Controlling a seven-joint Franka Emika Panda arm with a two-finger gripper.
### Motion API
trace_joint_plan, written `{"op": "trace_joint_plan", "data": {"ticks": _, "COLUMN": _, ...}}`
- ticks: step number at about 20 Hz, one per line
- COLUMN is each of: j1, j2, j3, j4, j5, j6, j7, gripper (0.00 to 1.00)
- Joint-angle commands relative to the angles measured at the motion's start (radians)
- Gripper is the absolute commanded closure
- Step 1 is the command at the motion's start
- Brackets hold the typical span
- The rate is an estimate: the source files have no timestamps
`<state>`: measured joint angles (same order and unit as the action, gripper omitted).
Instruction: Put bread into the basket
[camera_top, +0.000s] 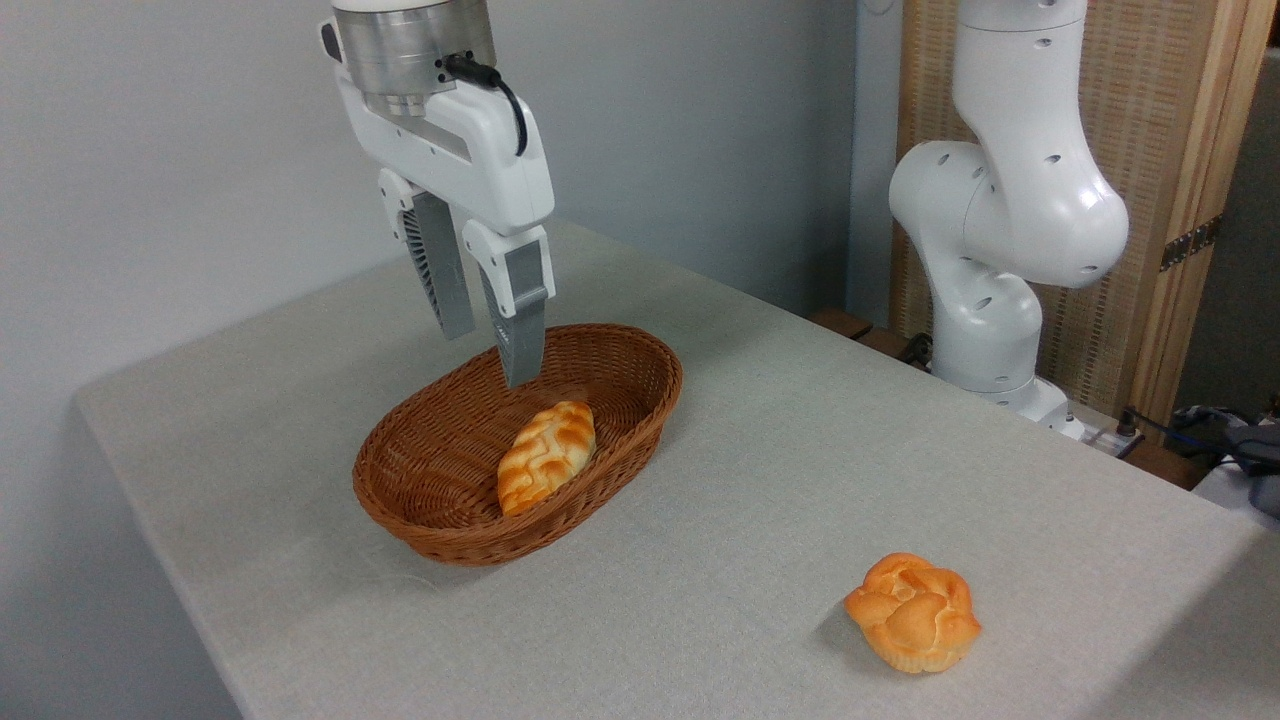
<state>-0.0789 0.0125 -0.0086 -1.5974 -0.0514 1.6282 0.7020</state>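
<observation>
Bread (546, 455) – resting inside basket (440, 520), placement judged done | my end effector (485, 350) – parted, empty, above the rim to clear it | bun (913, 612) – apart on tabletop (760, 480)

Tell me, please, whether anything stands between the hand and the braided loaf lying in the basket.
Nothing visible does. The hand hangs open above the basket, and the bread lies inside it just below and to the right of the fingertips, with only air between. The knotted bun sits far off on the table.
</observation>
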Motion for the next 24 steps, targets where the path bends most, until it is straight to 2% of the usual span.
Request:
{"op": "trace_joint_plan", "data": {"ticks": 1, "j1": 0.011, "j2": -0.032, "j3": -0.022, "j4": -0.033, "j5": 0.038, "j6": 0.015, "j7": -0.053, "gripper": 0.00}}
{"op": "trace_joint_plan", "data": {"ticks": 5, "j1": 0.011, "j2": -0.034, "j3": -0.021, "j4": -0.033, "j5": 0.073, "j6": 0.012, "j7": -0.050, "gripper": 0.00}}
{"op": "trace_joint_plan", "data": {"ticks": 11, "j1": 0.011, "j2": -0.034, "j3": -0.021, "j4": -0.032, "j5": 0.091, "j6": -0.028, "j7": -0.003, "gripper": 0.00}}
{"op": "trace_joint_plan", "data": {"ticks": 22, "j1": 0.010, "j2": -0.034, "j3": -0.021, "j4": -0.029, "j5": 0.070, "j6": -0.027, "j7": -0.064, "gripper": 0.00}}
{"op": "trace_joint_plan", "data": {"ticks": 24, "j1": 0.010, "j2": -0.034, "j3": -0.013, "j4": -0.029, "j5": 0.023, "j6": -0.027, "j7": -0.068, "gripper": 0.00}}
